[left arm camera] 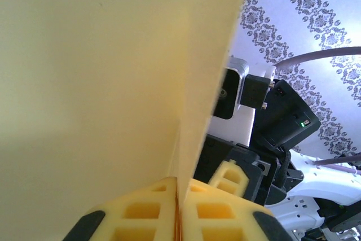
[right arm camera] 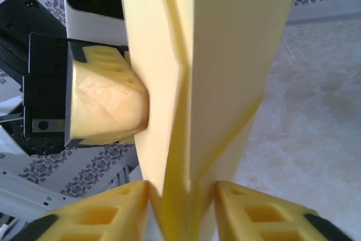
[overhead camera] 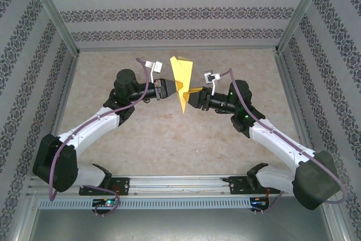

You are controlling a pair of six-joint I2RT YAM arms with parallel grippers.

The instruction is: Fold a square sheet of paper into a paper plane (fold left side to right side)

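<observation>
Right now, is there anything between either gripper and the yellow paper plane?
Nothing visible stands between them. The left gripper is pinched shut on the paper plane from one side. The right gripper is closing on it from the other side, so the two grippers face each other.

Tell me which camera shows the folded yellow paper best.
Top external: the yellow paper appears whole, its pointed outline clear against the table. Left wrist gives a close, cropped face of it; right wrist gives its folded layers edge-on, also cropped.
</observation>
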